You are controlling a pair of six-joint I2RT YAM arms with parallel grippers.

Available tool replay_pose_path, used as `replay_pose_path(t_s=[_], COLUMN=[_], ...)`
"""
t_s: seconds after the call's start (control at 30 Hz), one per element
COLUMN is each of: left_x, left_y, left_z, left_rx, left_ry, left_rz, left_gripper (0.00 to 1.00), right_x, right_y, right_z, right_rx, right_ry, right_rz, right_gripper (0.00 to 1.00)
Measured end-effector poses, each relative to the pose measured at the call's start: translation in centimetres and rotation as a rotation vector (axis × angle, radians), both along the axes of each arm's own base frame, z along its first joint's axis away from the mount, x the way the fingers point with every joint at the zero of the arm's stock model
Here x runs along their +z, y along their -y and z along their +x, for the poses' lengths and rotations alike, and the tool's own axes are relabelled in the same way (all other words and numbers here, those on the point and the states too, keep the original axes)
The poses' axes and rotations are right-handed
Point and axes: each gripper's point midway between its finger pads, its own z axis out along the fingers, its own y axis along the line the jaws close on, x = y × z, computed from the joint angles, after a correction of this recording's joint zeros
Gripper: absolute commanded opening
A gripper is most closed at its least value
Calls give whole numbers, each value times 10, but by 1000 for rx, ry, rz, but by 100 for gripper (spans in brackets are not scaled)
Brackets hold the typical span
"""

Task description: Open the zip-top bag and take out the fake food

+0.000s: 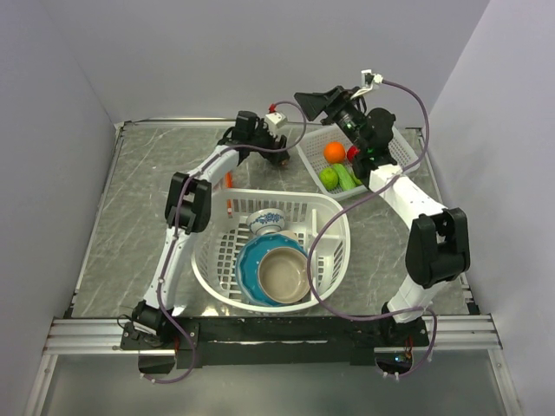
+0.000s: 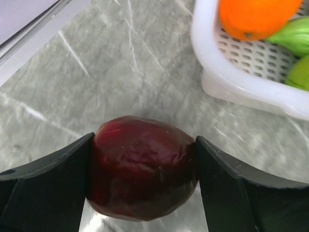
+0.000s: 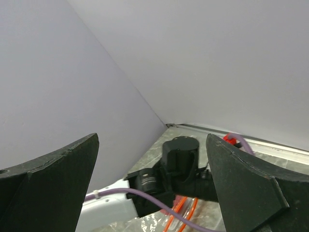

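Observation:
My left gripper (image 1: 279, 156) (image 2: 145, 145) is shut on a dark maroon fake fruit (image 2: 142, 166) and holds it just above the table, beside the back left corner of the white mesh tray (image 2: 241, 82). An orange (image 1: 335, 152), green pieces (image 1: 329, 178) and a red piece (image 1: 353, 152) of fake food lie in that tray. The zip-top bag (image 3: 186, 217) lies on the table under the left arm; its orange zip strip and some clear plastic show in the right wrist view. My right gripper (image 1: 314, 102) (image 3: 152, 137) is open, empty and raised high at the back.
A large white basket (image 1: 334, 208) in the middle holds a blue bowl (image 1: 247, 260), a tan bowl (image 1: 284, 276) and a small patterned bowl (image 1: 267, 222). Walls close in the table on the left, back and right.

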Motion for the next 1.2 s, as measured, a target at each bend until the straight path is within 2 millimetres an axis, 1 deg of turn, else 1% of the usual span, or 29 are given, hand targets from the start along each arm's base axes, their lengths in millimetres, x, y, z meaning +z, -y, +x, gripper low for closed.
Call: replay_pose_path(t_s=[0.07,0.13,0.2,0.23,0.27,0.33,0.4,0.47,0.5,0.57,0.6,0.67,0.77,0.83,0.87,0.93,0.97,1.0,1.03,1.07,1.1,1.13,1.2], left_x=[8,29,64,92,103,144,181,210,220,230,231,229,218,209,205,192,184,177,170,158,149,141,125], left_y=[-6,-14,-24,-30,-35,-44,-52,-50,-45,-26,-15,16,64,90,101,119,124,126,128,128,127,125,119], left_z=[-7,-7,-2,1,3,6,5,-2,-7,-21,-29,-49,-84,-103,-111,-121,-123,-122,-121,-116,-113,-110,-105], left_rx=[10,34,69,89,100,124,138,125,110,60,30,-39,-142,-199,-223,-262,-271,-277,-280,-277,-271,-264,-244], left_ry=[-15,-2,37,71,86,143,190,220,228,227,223,202,147,114,97,64,45,31,18,-3,-17,-33,-65], left_rz=[3,-5,-31,-54,-63,-99,-135,-172,-186,-208,-215,-225,-238,-247,-252,-260,-262,-264,-265,-262,-258,-252,-234], left_gripper=[1,1,1,1,1,1,1,1,1,1,1,1,1,1,2,9,15,62,99,99,99,97,97], right_x=[-1,-6,-14,-18,-21,-27,-32,-33,-33,-30,-29,-22,-10,-1,3,6,7,6,6,4,3,2,0], right_y=[3,9,17,21,26,34,44,56,61,74,82,94,109,118,122,128,131,134,136,137,138,138,139], right_z=[2,4,6,7,8,9,9,6,4,-3,-8,-17,-32,-41,-46,-52,-55,-56,-57,-57,-57,-57,-56], right_rx=[-16,-36,-63,-80,-98,-130,-173,-220,-240,-286,-319,-370,-435,-471,-491,-519,-532,-543,-553,-560,-563,-565,-570], right_ry=[-3,-13,-35,-46,-57,-74,-89,-98,-99,-94,-90,-65,-24,6,25,40,48,50,51,49,48,46,43], right_rz=[-3,-4,-4,-2,0,3,12,25,30,46,55,74,90,100,106,111,113,114,115,114,111,109,97], right_gripper=[100,100,100,100,100,100,100,100,100,100,100,100,100,100,100,100,100,100,100,100,100,100,100])
